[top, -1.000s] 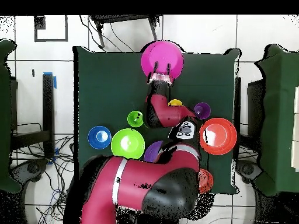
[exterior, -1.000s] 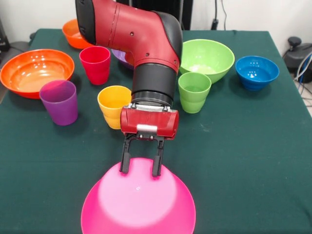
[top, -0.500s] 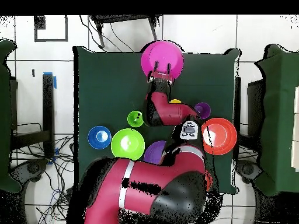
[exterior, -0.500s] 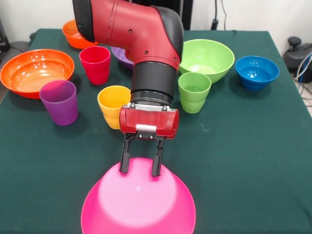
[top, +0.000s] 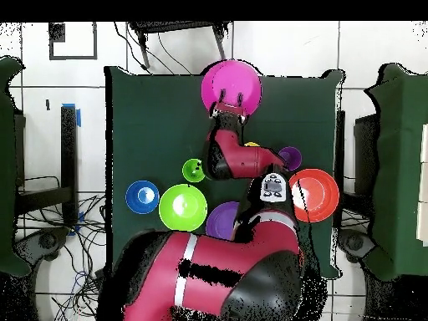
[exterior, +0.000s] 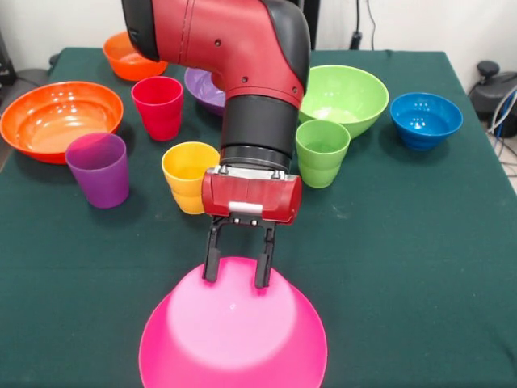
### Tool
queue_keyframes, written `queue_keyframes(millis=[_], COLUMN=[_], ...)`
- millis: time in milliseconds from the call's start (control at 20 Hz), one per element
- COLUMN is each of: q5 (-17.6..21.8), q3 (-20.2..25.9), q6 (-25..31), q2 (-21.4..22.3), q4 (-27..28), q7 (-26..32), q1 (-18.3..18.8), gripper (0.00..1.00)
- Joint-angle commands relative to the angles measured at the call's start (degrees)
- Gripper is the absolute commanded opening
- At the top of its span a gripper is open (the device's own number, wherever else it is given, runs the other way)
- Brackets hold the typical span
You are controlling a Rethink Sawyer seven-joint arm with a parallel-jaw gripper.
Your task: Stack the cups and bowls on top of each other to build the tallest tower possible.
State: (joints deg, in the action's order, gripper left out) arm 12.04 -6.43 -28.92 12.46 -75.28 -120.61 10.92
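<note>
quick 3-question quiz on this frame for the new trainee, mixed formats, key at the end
1. True or false: the pink bowl sits upside down on the table.
2. Multiple choice: which cup stands nearest the large orange bowl in the front view? A) green cup B) purple cup C) yellow cup
3. Short answer: where is the gripper relative to the pink bowl, and how do its jaws stand?

Key
1. True; its domed underside faces up.
2. B; the purple cup stands right in front of that bowl.
3. At the bowl's far edge, jaws open and slanting well forward, toward the front camera, tips against the dome; whether they press on it cannot be told.
</note>
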Motion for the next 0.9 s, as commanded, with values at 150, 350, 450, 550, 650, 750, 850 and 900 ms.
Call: queue_keyframes(millis=[150,350,450,550,650,750,850,900], q5=[9.3,10.5,11.0,11.6,12.0,12.0,12.0,11.7], q3=[11.6,14.6,16.0,17.8,18.8,19.4,19.2,19.0], q6=[15.1,17.7,18.9,20.2,20.8,21.1,20.7,20.6], q2=[-1.5,0.3,1.0,1.7,2.0,2.2,2.7,2.9], q4=[-8.5,-10.4,-11.2,-11.8,-12.0,-12.2,-12.6,-12.7], q7=[-4.8,-4.7,-4.5,-4.0,-3.5,-3.1,-3.1,-3.1], q1=[3.8,6.4,7.6,9.0,9.9,10.3,10.2,10.0], gripper=[1.0,1.0,1.0,1.0,1.0,1.0,1.0,1.0])
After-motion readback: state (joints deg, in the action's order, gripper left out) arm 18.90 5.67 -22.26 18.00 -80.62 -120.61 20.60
